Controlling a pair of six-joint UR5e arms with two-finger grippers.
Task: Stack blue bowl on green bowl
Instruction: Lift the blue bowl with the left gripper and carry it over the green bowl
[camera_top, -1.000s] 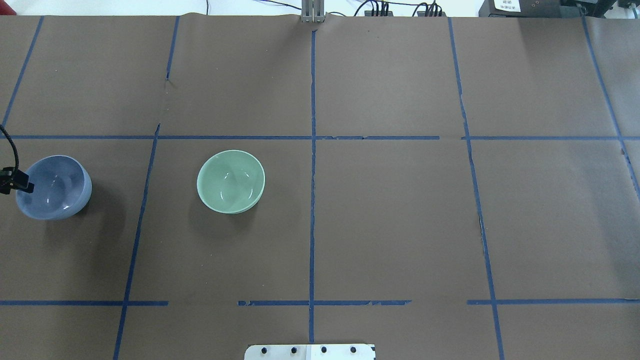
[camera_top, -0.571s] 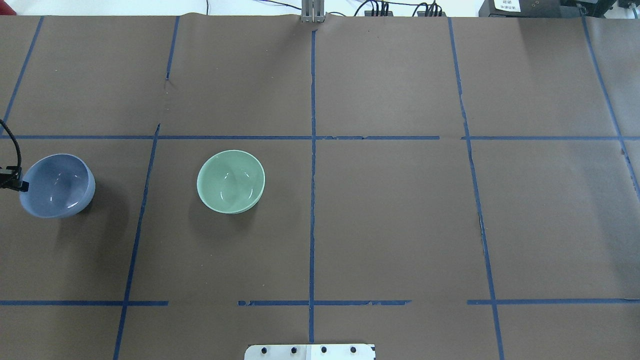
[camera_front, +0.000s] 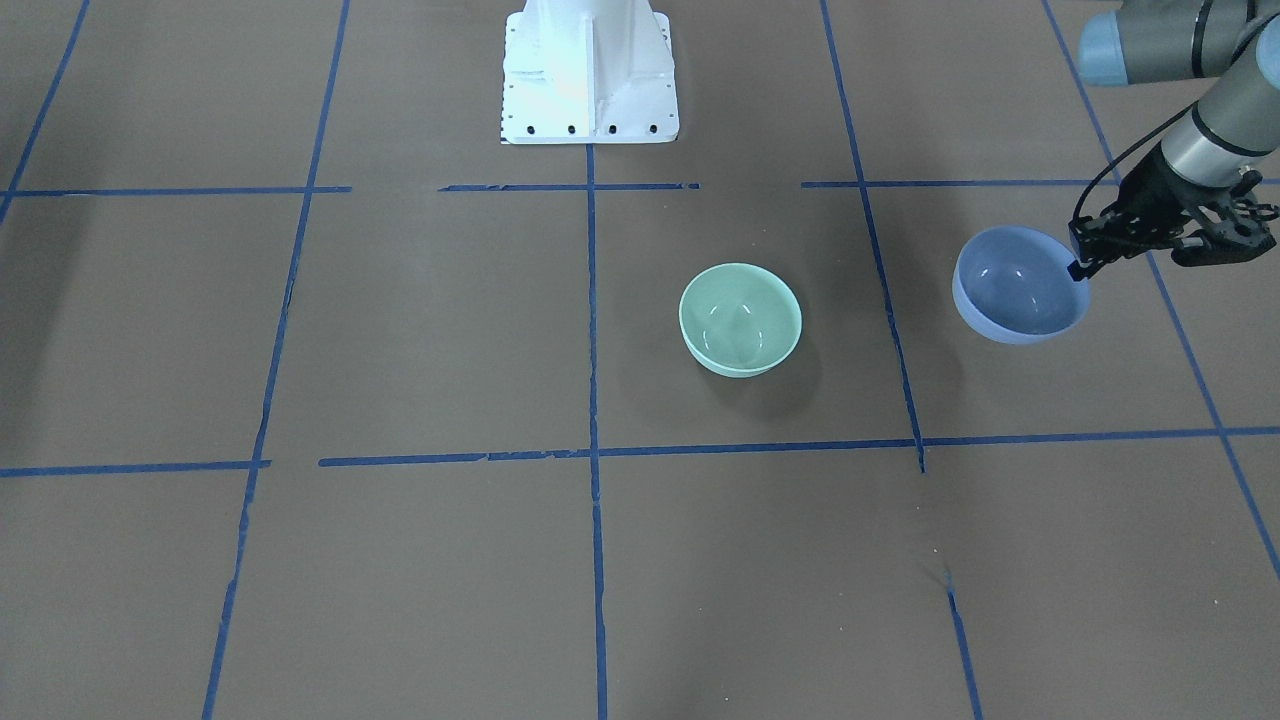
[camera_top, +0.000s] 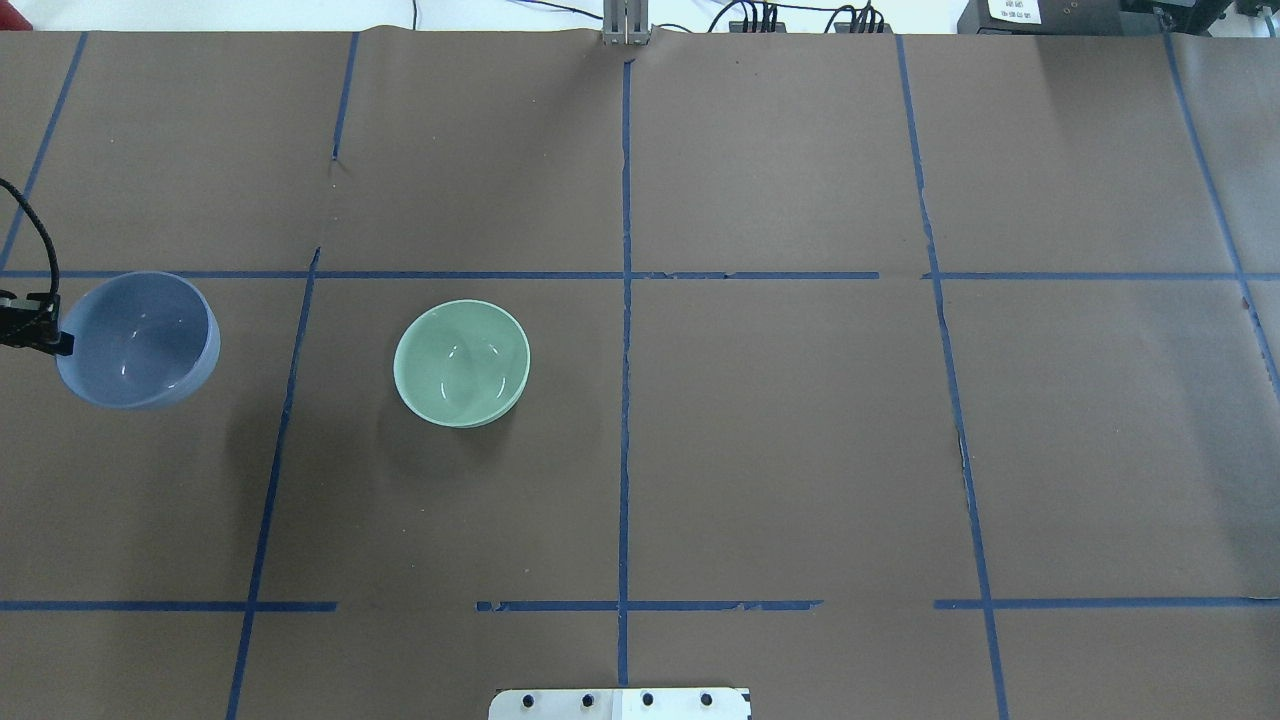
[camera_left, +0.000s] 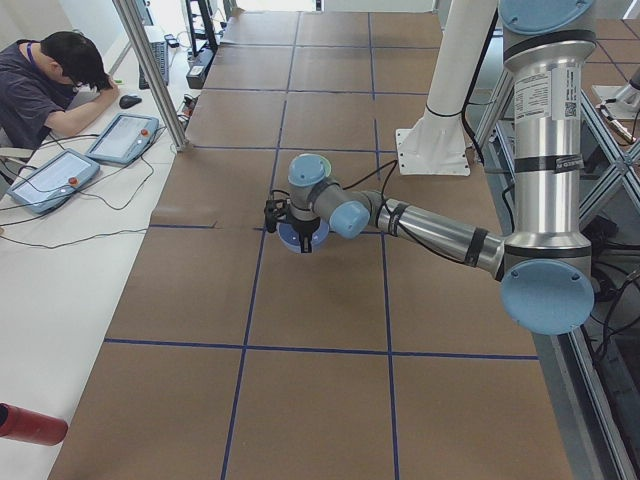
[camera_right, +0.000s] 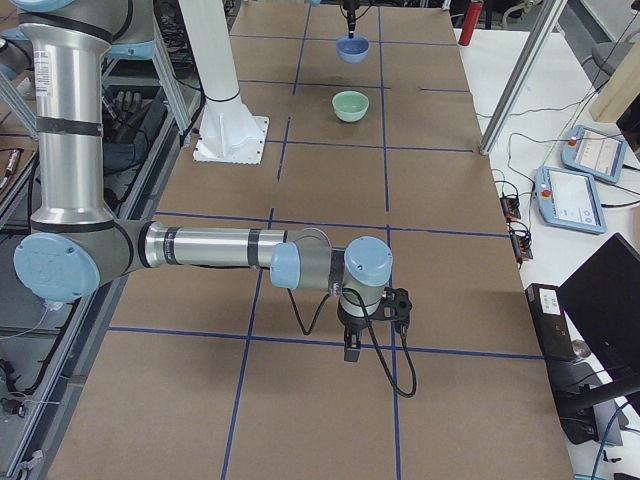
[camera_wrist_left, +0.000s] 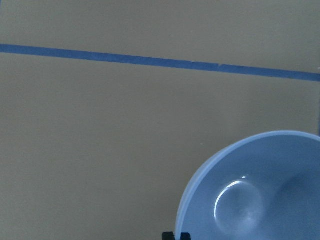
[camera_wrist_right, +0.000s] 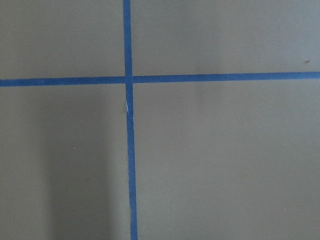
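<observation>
The pale blue bowl (camera_top: 140, 340) hangs upright above the table at the left, clear of its shadow. My left gripper (camera_top: 55, 338) is shut on its left rim; in the front-facing view the gripper (camera_front: 1082, 262) pinches the blue bowl (camera_front: 1020, 285) at its right rim. The left wrist view shows the bowl's inside (camera_wrist_left: 255, 190). The mint-green bowl (camera_top: 461, 363) stands on the table to its right, apart from it; it also shows in the front-facing view (camera_front: 740, 319). My right gripper (camera_right: 352, 345) shows only in the exterior right view, low over the table far from both bowls; I cannot tell if it is open.
The robot's white base plate (camera_front: 588, 70) stands at the table's near edge behind the bowls. Blue tape lines grid the brown table. A seated person (camera_left: 50, 80) and tablets are at a side table beyond the far edge.
The blue bowl has risen off the table in the left gripper and shifted a little toward the far side and toward the green bowl. The green bowl has not moved.
</observation>
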